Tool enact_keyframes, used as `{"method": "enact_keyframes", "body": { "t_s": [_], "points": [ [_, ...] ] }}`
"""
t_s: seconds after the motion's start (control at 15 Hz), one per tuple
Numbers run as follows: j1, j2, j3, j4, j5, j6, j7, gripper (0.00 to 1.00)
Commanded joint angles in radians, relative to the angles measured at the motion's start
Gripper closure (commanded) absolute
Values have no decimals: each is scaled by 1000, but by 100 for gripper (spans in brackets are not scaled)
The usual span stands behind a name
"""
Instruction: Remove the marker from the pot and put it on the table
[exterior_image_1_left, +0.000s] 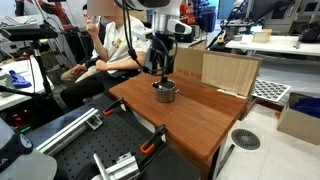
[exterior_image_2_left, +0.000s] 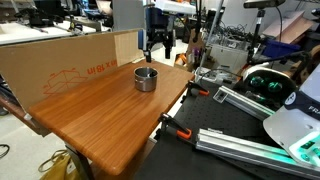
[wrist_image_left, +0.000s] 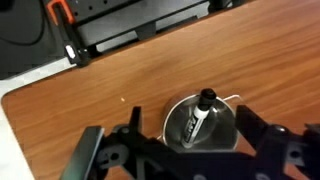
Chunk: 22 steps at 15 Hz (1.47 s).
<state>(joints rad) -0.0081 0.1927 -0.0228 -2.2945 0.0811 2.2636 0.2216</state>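
On the table (exterior_image_1_left: 200, 115) stands one pot (wrist_image_left: 200, 128) holding one marker (wrist_image_left: 202, 112), tip leaning at the rim. One gripper (exterior_image_2_left: 158, 52) hangs above the pot, jaws spread, pinching nothing. Red print on one cardboard sheet (exterior_image_2_left: 70, 65): partly readable, "in x 18 in", upside down.

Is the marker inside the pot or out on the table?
Inside. The wrist view shows the marker leaning in the pot, with one end up at the rim.
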Motion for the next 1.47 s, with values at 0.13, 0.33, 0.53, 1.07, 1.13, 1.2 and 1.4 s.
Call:
{"method": "enact_keyframes", "body": {
  "t_s": [0.13, 0.33, 0.53, 1.07, 1.13, 1.2, 1.4],
  "points": [
    [36, 147, -11, 149, -67, -110, 85, 0],
    [56, 195, -11, 192, -92, -154, 102, 0],
    [69, 227, -12, 227, -98, -200, 116, 0],
    [78, 264, -17, 277, -111, -247, 140, 51],
    [79, 269, -18, 283, -117, -254, 140, 58],
    [81, 273, -19, 287, -126, -256, 143, 65],
    [80, 284, -18, 301, -131, -270, 141, 88]
  ]
}}
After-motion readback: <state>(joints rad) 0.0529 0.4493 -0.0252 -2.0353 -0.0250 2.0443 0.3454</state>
